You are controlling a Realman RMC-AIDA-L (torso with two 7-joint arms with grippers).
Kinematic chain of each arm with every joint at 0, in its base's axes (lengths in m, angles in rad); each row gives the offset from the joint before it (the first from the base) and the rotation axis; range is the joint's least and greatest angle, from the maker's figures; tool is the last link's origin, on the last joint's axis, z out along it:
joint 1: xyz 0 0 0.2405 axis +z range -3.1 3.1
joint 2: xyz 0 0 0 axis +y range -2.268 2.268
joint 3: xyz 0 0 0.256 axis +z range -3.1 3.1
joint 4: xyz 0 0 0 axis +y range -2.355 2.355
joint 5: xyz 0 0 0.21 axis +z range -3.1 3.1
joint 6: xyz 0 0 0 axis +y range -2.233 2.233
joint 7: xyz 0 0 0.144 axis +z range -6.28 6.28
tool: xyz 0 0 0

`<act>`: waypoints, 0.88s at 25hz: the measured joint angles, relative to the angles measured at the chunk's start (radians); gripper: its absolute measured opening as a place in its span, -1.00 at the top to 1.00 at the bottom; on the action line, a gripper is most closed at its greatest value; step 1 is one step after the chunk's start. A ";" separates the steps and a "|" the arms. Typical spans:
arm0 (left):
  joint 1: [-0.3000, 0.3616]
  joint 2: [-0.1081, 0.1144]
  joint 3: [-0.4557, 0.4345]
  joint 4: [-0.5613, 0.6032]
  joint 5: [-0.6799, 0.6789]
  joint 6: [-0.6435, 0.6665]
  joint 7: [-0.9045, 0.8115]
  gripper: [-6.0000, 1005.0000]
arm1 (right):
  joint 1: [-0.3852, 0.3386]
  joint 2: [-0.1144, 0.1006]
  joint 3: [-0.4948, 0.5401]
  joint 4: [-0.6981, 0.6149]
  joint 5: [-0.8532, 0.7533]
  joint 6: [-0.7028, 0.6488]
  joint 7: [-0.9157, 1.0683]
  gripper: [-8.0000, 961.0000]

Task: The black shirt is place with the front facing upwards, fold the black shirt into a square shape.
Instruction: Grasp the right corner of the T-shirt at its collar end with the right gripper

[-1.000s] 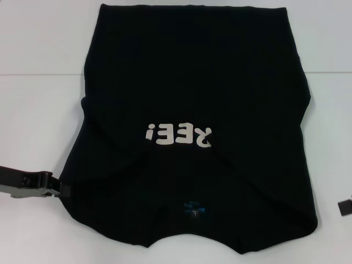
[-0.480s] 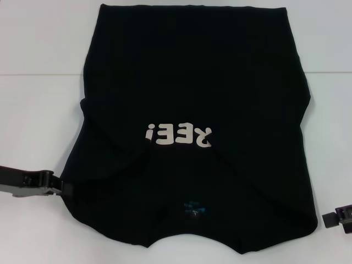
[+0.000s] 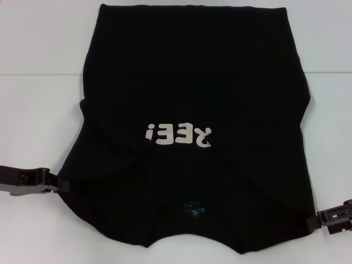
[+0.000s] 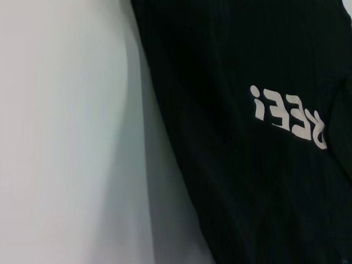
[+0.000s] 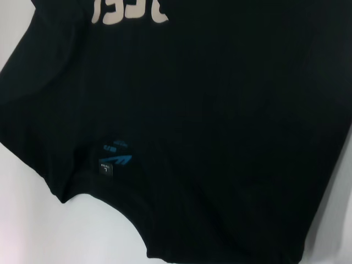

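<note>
While both arms sit low at the near corners of the work area, the left gripper (image 3: pixel 61 187) lies flat at the left edge of the shirt (image 3: pixel 192 82), its tip touching or slipped just under the cloth at the folded sleeve; whether its fingers are parted or closed on the fabric cannot be told, as the tip merges with the black cloth. Right gripper (image 3: pixel 314 221) lies at the opposite side, its dark tip meeting the shirt's near right corner; its finger state likewise cannot be told. Neither wrist view shows that arm's own fingers.

Shirt lies spread on the white counter (image 3: pixel 38 110), front up, collar toward the robot and hem at the far side. Both sleeves appear folded in over the body, leaving diagonal creases that run from the sides toward the chest. Off-white lettering (image 3: pixel 179 135) sits mid-chest, upside down in the head view, with its first letter covered by a fold so that only "REE!" reads. A small blue neck label (image 3: pixel 194 209) shows inside the collar, near the curved neckline at the near edge.

Left wrist view: the shirt's (image 4: pixel 247 165) side edge runs diagonally across the bare counter (image 4: pixel 60 137), lettering (image 4: pixel 289 118) visible. Right wrist view: the collar area with the label (image 5: pixel 114 157), the lower part of the lettering (image 5: pixel 129 14), and counter (image 5: pixel 66 236) beyond the neckline.
</note>
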 joint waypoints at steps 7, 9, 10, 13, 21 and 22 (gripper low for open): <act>0.005 0.000 -0.005 0.000 0.000 0.001 0.005 0.89 | 0.002 0.005 -0.002 0.008 -0.001 0.030 0.000 -0.87; 0.005 0.000 -0.005 0.000 0.000 0.001 0.006 0.89 | 0.005 0.010 -0.004 0.012 -0.001 0.041 0.000 -0.87; 0.005 0.000 -0.005 0.000 0.000 0.001 0.006 0.89 | 0.006 0.013 -0.007 0.013 -0.001 0.045 0.000 -0.87; 0.005 -0.001 -0.005 0.000 0.000 0.001 0.007 0.89 | 0.010 0.019 -0.021 0.013 -0.001 0.052 0.000 -0.87; 0.008 -0.003 -0.006 0.000 0.000 0.001 0.009 0.89 | 0.015 0.024 -0.025 0.014 -0.001 0.061 0.001 -0.86; 0.008 -0.003 -0.006 0.000 0.000 0.001 0.010 0.89 | 0.015 0.024 -0.026 0.014 0.000 0.062 0.001 -0.85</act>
